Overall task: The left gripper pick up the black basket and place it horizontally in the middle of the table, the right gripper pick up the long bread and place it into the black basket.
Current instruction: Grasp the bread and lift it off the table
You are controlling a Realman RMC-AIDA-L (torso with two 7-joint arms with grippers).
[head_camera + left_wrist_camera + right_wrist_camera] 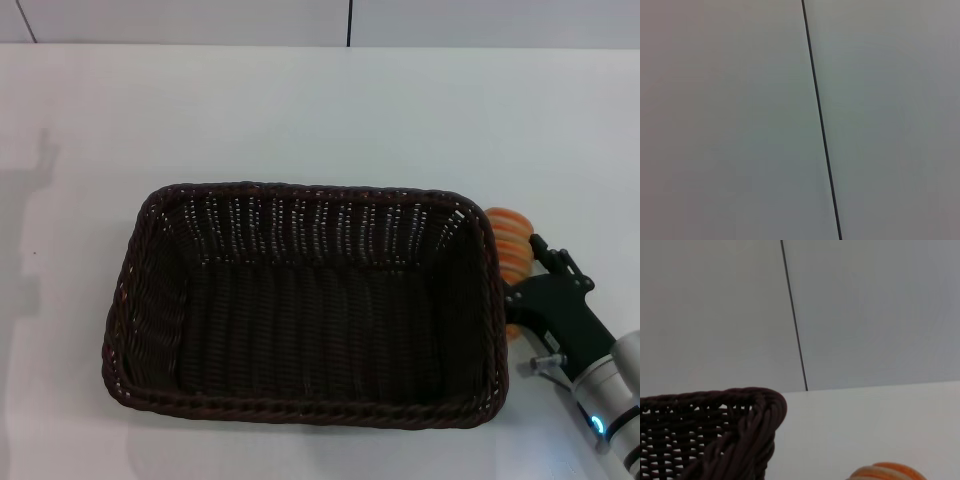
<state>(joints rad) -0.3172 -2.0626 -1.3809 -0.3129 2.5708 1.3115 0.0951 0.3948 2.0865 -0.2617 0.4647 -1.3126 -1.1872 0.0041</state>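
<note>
The black basket [300, 305] lies lengthwise across the middle of the white table [300, 110], open side up and empty. Its rim corner also shows in the right wrist view [740, 410]. The long bread [508, 238], orange and cream striped, lies just outside the basket's right end, close against the rim. Its top shows in the right wrist view [887, 471]. My right gripper [528, 272], on the arm with the blue light, is at the bread's near part and covers some of it. My left gripper is out of view; its wrist view shows only wall.
A pale wall with a dark vertical seam [820, 120] stands behind the table. Bare tabletop lies behind and to the left of the basket [70, 200].
</note>
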